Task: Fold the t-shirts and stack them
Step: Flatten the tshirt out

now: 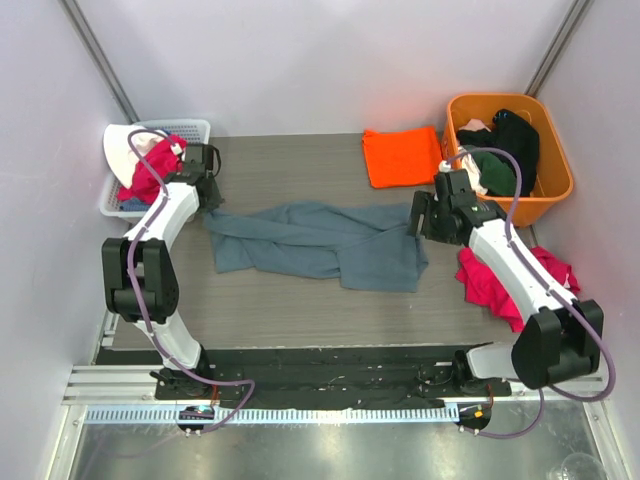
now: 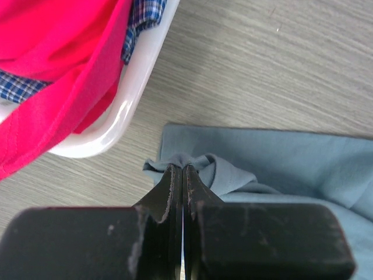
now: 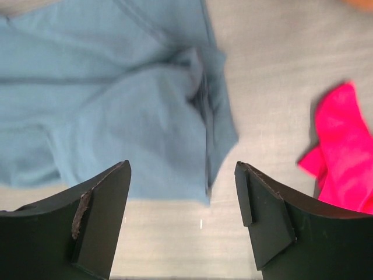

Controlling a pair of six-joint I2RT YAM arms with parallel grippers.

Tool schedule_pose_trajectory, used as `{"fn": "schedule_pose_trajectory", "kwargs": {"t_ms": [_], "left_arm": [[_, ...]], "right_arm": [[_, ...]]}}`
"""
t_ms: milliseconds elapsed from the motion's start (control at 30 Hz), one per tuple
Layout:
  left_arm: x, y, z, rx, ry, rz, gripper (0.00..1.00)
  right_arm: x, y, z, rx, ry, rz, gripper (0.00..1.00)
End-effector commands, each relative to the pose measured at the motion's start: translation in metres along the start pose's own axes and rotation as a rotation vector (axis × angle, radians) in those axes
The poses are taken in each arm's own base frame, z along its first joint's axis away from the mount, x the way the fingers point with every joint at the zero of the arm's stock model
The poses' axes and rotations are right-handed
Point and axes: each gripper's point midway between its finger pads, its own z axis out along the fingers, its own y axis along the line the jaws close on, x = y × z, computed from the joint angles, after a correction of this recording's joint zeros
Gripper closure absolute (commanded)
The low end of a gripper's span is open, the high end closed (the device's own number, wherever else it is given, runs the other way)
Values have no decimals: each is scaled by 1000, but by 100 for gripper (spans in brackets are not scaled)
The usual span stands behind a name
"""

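a: the left claw (image 2: 182, 169) is squeezed tight, its fingers (image 2: 166, 195) pressed together with a small bunch of the blue-grey t-shirt (image 2: 280, 157) nipped at the tips.

b: which part of the shirt?

a: a corner at its left end, lifted into a little peak just beside the white basket (image 2: 125, 111). a bright pink garment (image 2: 52, 41) spills over the basket's rim, and a blue checked cloth (image 2: 143, 11) shows beneath it.

b: and the right claw (image 3: 182, 165)?

a: its jaws are spread wide with nothing gripped between them. it hangs over the shirt's right end, where the cloth lies rumpled. that wrist view is blurred, but the tips are clear above the fabric.

b: how does the shirt lie overall?

a: seen from above, it stretches across the middle of the table (image 1: 300, 310) from one claw to the other, creased and partly doubled over on the wood-grain top.

b: and the other shirt?

a: the orange t-shirt (image 1: 402, 157) lies folded into a rough square at the far edge, apart from the blue-grey one and just left of the orange tub (image 1: 550, 205). dark clothes (image 1: 515, 140) are piled inside the tub.

b: anything else near the right arm?

a: a second pink garment (image 3: 341, 146) sits in a heap on the table, right of the shirt's end and partly under the arm.
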Motion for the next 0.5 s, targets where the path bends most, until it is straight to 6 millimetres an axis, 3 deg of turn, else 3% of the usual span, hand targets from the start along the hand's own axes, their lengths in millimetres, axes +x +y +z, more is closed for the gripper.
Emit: {"fn": "schedule_pose_trajectory", "kwargs": {"t_ms": [0,100,267,467], "left_arm": [[-15,-3,-11,42,-62,-16,100],[-10,-4,-7,45,-45,-15,100],[-6,-5,-3,45,-32,-7,100],[-3,-4,-1,43,-24,1,100]], "right_arm": [[43,0,-16,-35,95,55,20],[64,-3,-22,-37,120,88,21],[98,-8,-14,-29,169,121,23],[121,-12,1,-19,193,126,31]]}}
